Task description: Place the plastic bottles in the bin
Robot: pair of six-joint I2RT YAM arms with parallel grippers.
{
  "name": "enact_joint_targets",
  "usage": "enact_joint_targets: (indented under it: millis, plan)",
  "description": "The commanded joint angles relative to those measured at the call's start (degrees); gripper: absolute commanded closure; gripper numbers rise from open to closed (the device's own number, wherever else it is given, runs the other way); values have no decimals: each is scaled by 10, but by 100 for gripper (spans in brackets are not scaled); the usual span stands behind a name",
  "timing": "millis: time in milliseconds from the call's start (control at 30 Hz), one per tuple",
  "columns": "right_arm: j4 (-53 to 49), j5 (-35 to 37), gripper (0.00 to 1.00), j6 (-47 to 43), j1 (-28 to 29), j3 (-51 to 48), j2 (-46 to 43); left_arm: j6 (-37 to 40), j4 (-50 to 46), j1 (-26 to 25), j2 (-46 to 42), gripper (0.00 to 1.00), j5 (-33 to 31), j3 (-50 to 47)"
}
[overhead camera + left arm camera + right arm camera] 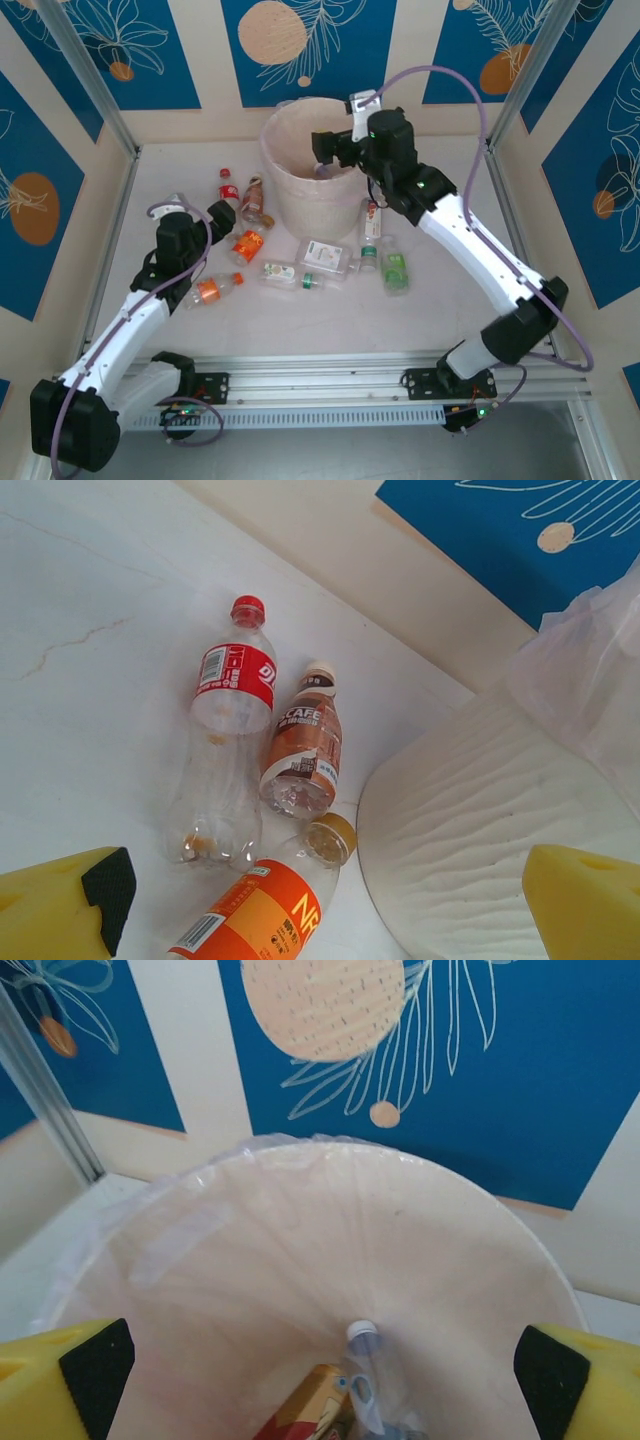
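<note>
The bin [288,200] is a round, pale cream bucket with fine vertical ribbing on its wall. It stands at the far middle of the smooth white table [300,325]. A thin, crinkled translucent liner [590,670] folds over its rim.

The right gripper [326,150] hangs over the bin's mouth. Its blocky yellow pads [45,1385] with black tips are spread wide, with nothing between them. Below them, at the bottom of the bin, lie a clear capped bottle [364,1345] and a boxy red-labelled bottle [305,1410].

The left gripper [222,213] is left of the bin, above the table. Its jaws are also spread wide and empty. Under it lie three bottles. The cola bottle [230,730] is clear and ridged, with a red cap and a red band. The stubbier coffee bottle [303,750] lies side by side with it on the right and has a brown label and a cream cap. Nearer is the orange bottle [255,915], whose gold cap lies just beside the bin's base.

More bottles are scattered on the table near the bin. There is a flat, squarish clear bottle [327,256], a green-labelled bottle [396,270] and a slim bottle [371,220] close to the bin's right side. A short white-labelled bottle [279,272] lies in front of the bin, and an orange-banded bottle [212,290] beside the left arm.
</note>
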Motion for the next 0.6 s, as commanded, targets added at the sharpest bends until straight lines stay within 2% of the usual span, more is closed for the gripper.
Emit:
enact_joint_targets:
  millis: [0,167,333,433,500,567]
  plan:
    - [52,-27,0,28,-9,-61,-54,-13,-19,10,6,0,4,7]
    - [74,-41,1,39,-28,-194,-150,-10,-67,10,26,0,-4,29]
    - [100,-80,0,107,-60,-321,-238,15,-115,10,69,0,25,57]
    - [103,-71,0,135,-77,-376,-283,27,-162,11,97,0,40,76]
    - [111,-57,0,150,-89,-404,-310,52,-176,9,109,0,74,80]
    - [123,-59,0,161,-106,-424,-328,122,-174,1,131,0,138,86]
